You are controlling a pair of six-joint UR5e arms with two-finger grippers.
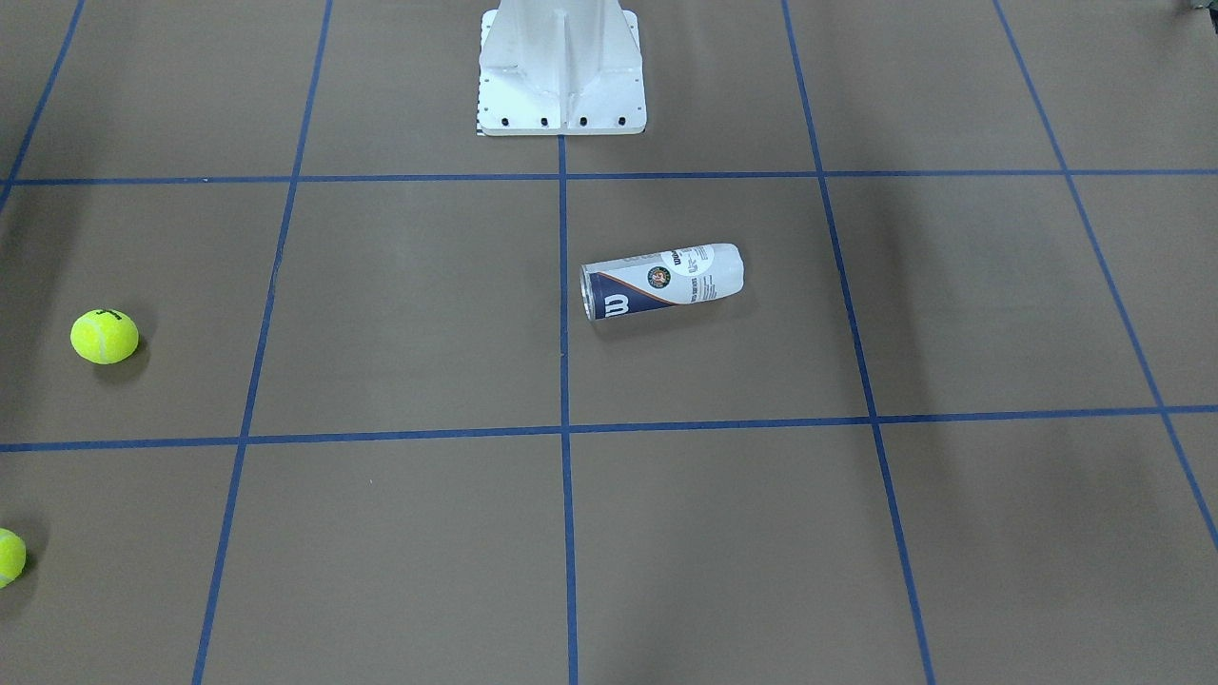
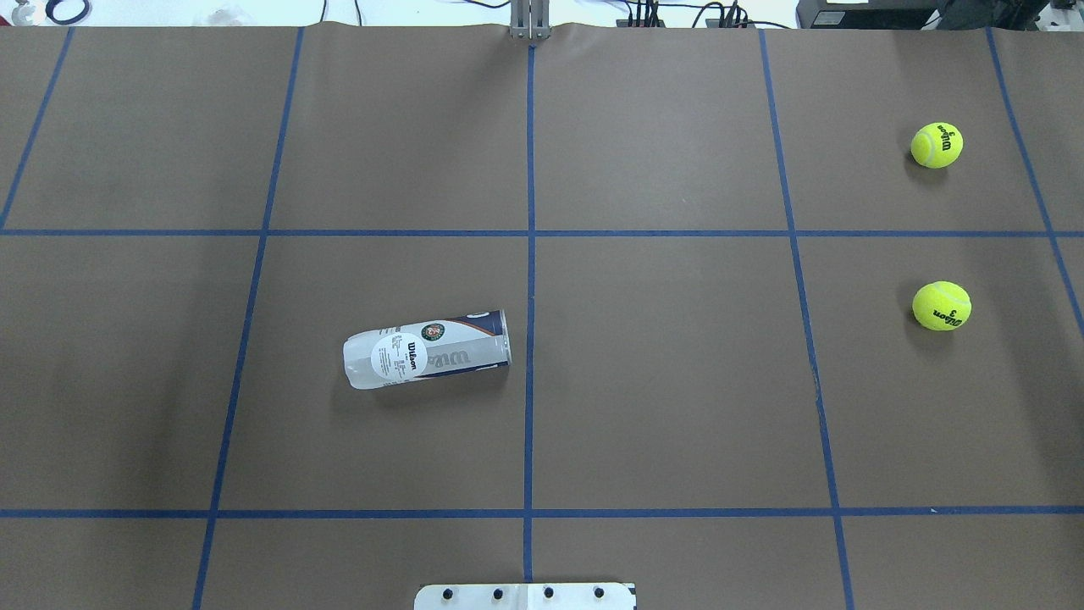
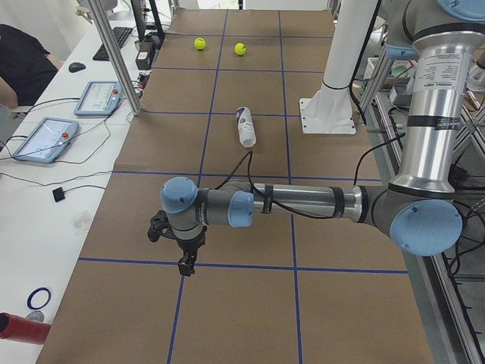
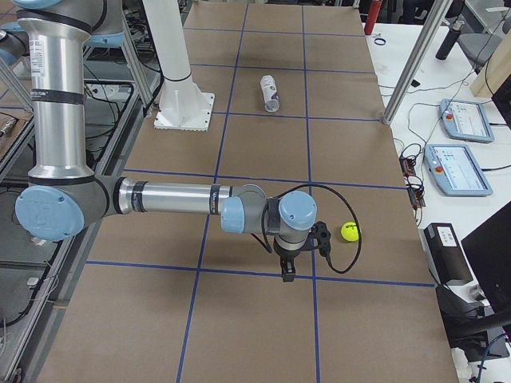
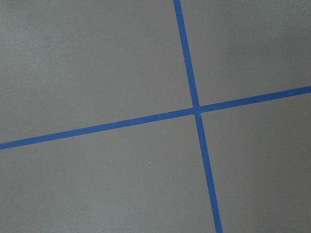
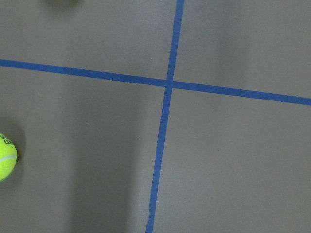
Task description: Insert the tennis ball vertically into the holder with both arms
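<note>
The holder [image 1: 661, 281] is a clear can with a white and navy label. It lies on its side near the table's middle, on the robot's left half [image 2: 428, 349], with its rimmed mouth toward the centre line. Two yellow tennis balls [image 2: 937, 145] [image 2: 941, 305] rest on the robot's right half. The left gripper [image 3: 185, 265] hangs high over a tape crossing, far from the holder [image 3: 244, 126]. The right gripper [image 4: 287, 275] hangs well above the table near one ball [image 4: 349, 230], which shows at the right wrist view's edge [image 6: 6, 162]. I cannot tell whether either gripper is open or shut.
The white pedestal base [image 1: 561, 86] stands at the robot's edge of the table. Blue tape lines [image 2: 530, 254] grid the brown tabletop. Tablets [image 3: 45, 139] and cables lie on the side bench, where a person [image 3: 23, 61] sits.
</note>
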